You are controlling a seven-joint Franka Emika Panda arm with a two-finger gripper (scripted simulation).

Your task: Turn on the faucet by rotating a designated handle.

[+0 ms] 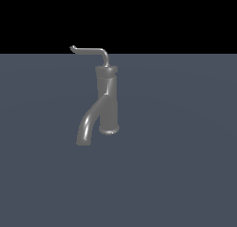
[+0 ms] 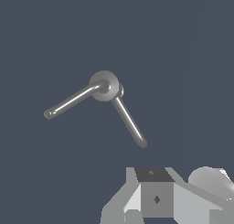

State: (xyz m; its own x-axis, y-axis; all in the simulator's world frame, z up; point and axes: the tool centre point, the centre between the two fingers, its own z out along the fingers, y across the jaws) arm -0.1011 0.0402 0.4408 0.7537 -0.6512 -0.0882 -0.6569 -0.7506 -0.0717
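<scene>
Open room all around the faucet (image 1: 108, 101) and its handle (image 1: 90, 50).

Seen from above, the faucet (image 2: 104, 85) shows its round cap, with two thin rods spreading from it. The gripper's body fills one corner, clear of both.

The hand (image 2: 157, 198) is cut off at the wrist view's edge, its fingers out of sight.
</scene>
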